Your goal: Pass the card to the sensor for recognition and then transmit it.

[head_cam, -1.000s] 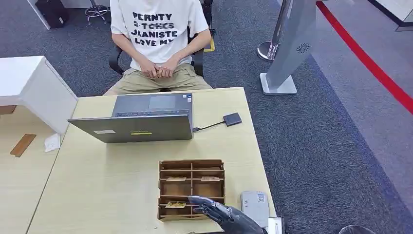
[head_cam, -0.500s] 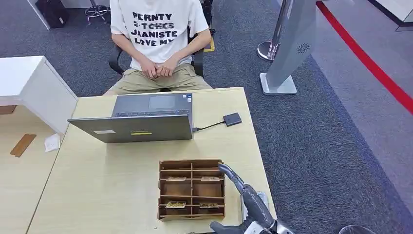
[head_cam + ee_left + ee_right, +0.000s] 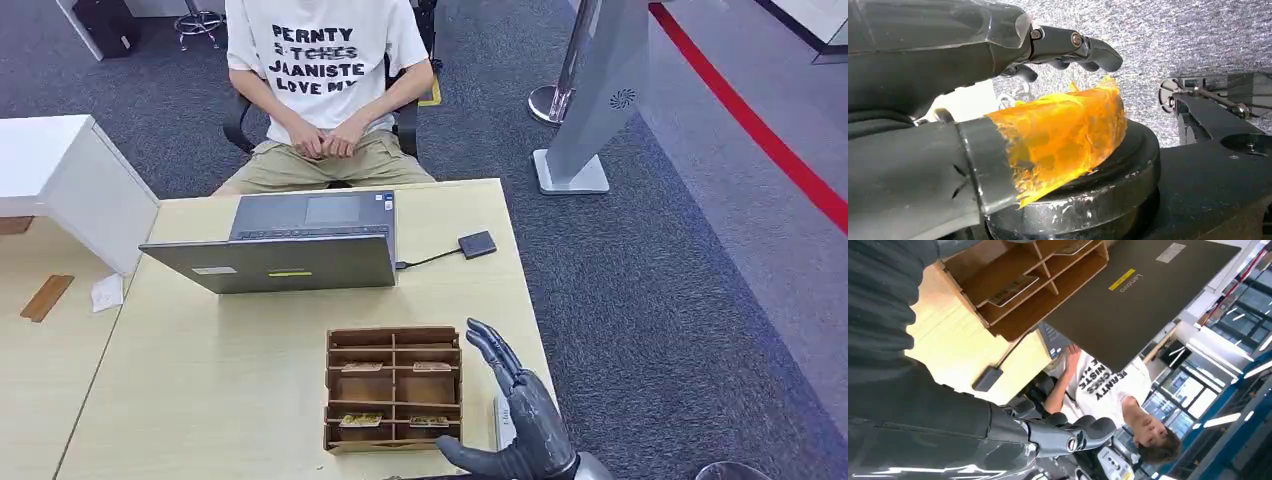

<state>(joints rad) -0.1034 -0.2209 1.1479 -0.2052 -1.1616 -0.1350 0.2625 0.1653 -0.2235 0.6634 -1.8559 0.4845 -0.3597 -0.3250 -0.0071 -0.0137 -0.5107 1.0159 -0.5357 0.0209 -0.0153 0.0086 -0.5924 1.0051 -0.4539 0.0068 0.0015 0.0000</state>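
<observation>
While a person (image 3: 322, 80) in a white shirt sits on a chair at the far side, the big table (image 3: 220, 370) holds all the things. The person's two hands rest together in the lap. On the carpet to the right of the table stands a tall grey stand (image 3: 595, 95), well apart from it.

On the far part of the table sits a grey laptop (image 3: 290, 245), open, with its lid back facing the robot. A thin wire runs from the laptop to a small dark sensor (image 3: 478, 244) that lies flat just to the right of it.

Nearer the robot is a brown wooden box (image 3: 393, 388) with little slots. Four cards lie in it, two in the farther slots and two in the near slots. One near card (image 3: 361, 420) is on the left and one more card (image 3: 429, 421) is beside it.

The right hand (image 3: 518, 420) is up in the air just to the right of the box, over the table's edge. Its fingers (image 3: 492, 347) are spread apart and point away from the robot, and it holds nothing. A small grey thing (image 3: 500, 425) peeks out from under it.

The left hand (image 3: 998, 95) hangs down low over grey floor. Its fingers are a bit bent with nothing in them, and orange tape (image 3: 1063, 130) is wrapped on its thumb.
</observation>
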